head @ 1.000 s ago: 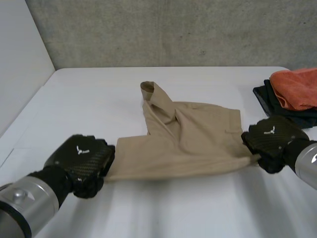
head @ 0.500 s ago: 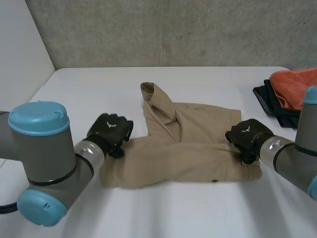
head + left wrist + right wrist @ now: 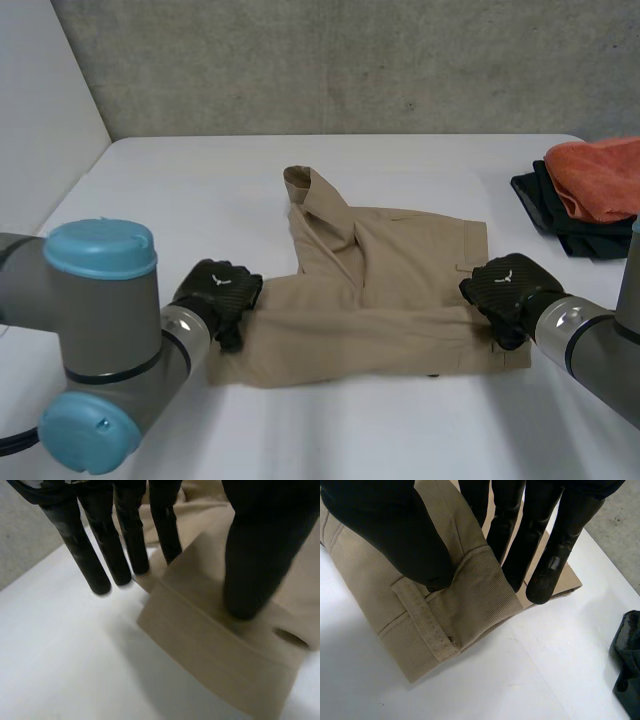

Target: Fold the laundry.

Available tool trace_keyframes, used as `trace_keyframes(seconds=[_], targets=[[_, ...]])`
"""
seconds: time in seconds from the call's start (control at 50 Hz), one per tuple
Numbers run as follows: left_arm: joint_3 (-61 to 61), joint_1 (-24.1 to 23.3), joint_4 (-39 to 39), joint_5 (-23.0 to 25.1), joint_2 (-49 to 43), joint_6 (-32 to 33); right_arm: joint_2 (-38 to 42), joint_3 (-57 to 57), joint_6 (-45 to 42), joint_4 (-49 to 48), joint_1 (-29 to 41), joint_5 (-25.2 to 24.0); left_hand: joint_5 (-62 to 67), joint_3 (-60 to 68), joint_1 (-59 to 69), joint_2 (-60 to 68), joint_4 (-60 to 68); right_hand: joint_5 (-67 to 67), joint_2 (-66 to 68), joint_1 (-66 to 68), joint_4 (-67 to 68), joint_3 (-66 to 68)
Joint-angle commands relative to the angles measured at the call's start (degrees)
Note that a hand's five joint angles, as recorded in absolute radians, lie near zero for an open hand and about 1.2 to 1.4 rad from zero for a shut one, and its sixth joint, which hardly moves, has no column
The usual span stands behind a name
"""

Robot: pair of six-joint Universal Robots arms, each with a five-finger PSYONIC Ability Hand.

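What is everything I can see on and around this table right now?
khaki shorts: one, tan, middle of the table, near edge folded over.
orange cloth: one, orange, far right, on top of the dark pile.
dark folded clothes: one pile, black, under the orange cloth.
table: one, white.
wall: grey concrete, behind the table.
left hand: one, black, at the shorts' left end, thumb on the cloth, fingers straight.
right hand: one, black, at the shorts' right end, by a belt loop.
left arm, right arm: grey, light-blue caps.

The tan garment (image 3: 470,595) is rendered in matt twill cloth, its hem stitched. The table (image 3: 400,440) is finished smooth and faintly glossy. The left hand (image 3: 218,288) is backed with a woven, carbon-like sheen.
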Motion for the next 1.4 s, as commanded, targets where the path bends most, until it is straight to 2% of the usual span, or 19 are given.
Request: trace_keyframes(seconds=[0.02, 0.14, 0.22, 0.28, 0.38, 0.4, 0.44, 0.48, 0.54, 0.66, 0.74, 0.88, 0.98, 1.04, 1.1, 1.2, 1.4], targets=[[3.1, 0.0, -1.3, -0.2, -3.0, 0.2, 0.1, -0.5, -0.1, -0.1, 0.0, -0.1, 37.9, 37.8, 35.3, 36.9, 37.7, 12.8, 12.6, 23.5, 11.5, 11.9], [9.7, 0.1, 1.6, -0.3, -4.5, 0.2, 4.3, -5.7, -0.9, -0.9, 0.7, 0.5, 37.9, 37.8, 35.3, 36.9, 37.7, 12.8, 12.6, 23.5, 11.5, 11.9], [16.1, 0.7, 6.2, -0.3, -6.4, 0.8, 7.5, -12.7, 0.0, -3.1, 0.8, 0.8, 37.9, 37.8, 35.3, 36.9, 37.7, 12.8, 12.6, 23.5, 11.5, 11.9], [21.9, 0.8, 12.6, -0.2, -7.9, 3.0, 8.9, -19.4, 1.1, -8.0, 1.7, 1.2, 37.9, 37.8, 35.3, 36.9, 37.7, 12.8, 12.6, 23.5, 11.5, 11.9], [30.0, 1.9, 30.2, -0.6, -7.3, 8.9, 9.7, -29.3, 3.4, -22.7, 4.0, 1.5, 37.9, 37.8, 35.3, 36.9, 37.7, 12.8, 12.6, 23.5, 11.5, 11.9], [31.0, 1.9, 33.6, -1.0, -7.3, 9.7, 9.5, -31.5, 4.2, -29.3, 4.2, 1.4, 37.9, 37.8, 35.3, 36.9, 37.7, 12.8, 12.6, 23.5, 11.5, 11.9], [32.4, 1.6, 40.5, -2.3, -6.5, 9.8, 9.3, -33.4, 4.4, -36.2, 4.4, 2.0, 37.9, 37.8, 35.3, 36.9, 37.7, 12.8, 12.6, 23.5, 11.5, 11.9], [32.5, 1.4, 44.7, -3.8, -4.2, 9.7, 8.4, -35.0, 4.7, -42.7, 4.4, 2.5, 37.9, 37.8, 35.3, 36.9, 37.7, 12.8, 12.6, 23.5, 11.5, 11.9], [31.3, 1.0, 48.1, -7.2, 1.5, 8.8, 7.1, -35.9, 4.8, -45.4, 5.0, 3.2, 37.9, 37.8, 35.3, 36.9, 37.7, 12.8, 12.6, 23.5, 11.5, 11.9], [25.2, 1.2, 46.2, -8.4, 4.9, 6.6, 7.0, -35.6, 6.7, -45.4, 5.9, 2.8, 37.9, 37.8, 35.3, 36.9, 37.7, 12.8, 12.6, 23.5, 11.5, 11.9], [17.7, 1.3, 40.6, -8.3, 5.2, 6.3, 7.8, -33.0, 6.9, -44.7, 5.9, 2.5, 37.9, 37.8, 35.3, 36.9, 37.7, 12.8, 12.6, 23.5, 11.5, 11.9], [4.8, 1.5, 36.3, -7.8, 4.5, 6.2, 12.1, -23.4, 6.9, -42.3, 5.9, -2.3, 37.9, 37.8, 35.3, 36.9, 37.7, 12.8, 12.6, 23.5, 11.5, 11.9], [-4.6, 0.8, 34.1, -7.8, 2.4, 7.2, 18.0, -17.3, 5.5, -35.2, 5.8, -3.5, 37.9, 37.8, 35.3, 36.9, 37.7, 12.8, 12.6, 23.5, 11.5, 11.9], [-7.3, -0.2, 31.3, -7.9, 1.6, 8.2, 18.7, -15.3, 4.0, -31.4, 5.6, -3.8, 37.9, 37.8, 35.3, 36.9, 37.7, 12.8, 12.6, 23.5, 11.5, 11.9], [-9.5, -2.1, 25.0, -8.5, 2.1, 10.3, 17.6, -12.5, 2.4, -25.7, 5.2, -3.7, 37.9, 37.8, 35.3, 36.9, 37.7, 12.8, 12.6, 23.5, 11.5, 11.9], [-13.4, -3.2, 12.1, -8.9, 9.4, 11.3, 11.5, -6.1, 0.5, -15.9, 5.4, -3.3, 37.9, 37.8, 35.3, 36.9, 37.7, 12.8, 12.6, 23.5, 11.5, 11.9], [-20.7, -5.9, -2.9, -8.8, 18.7, 11.5, 1.3, -0.1, -0.4, 0.8, 5.1, -3.3, 37.9, 37.8, 35.3, 36.9, 37.7, 12.8, 12.6, 23.5, 11.5, 11.9]])
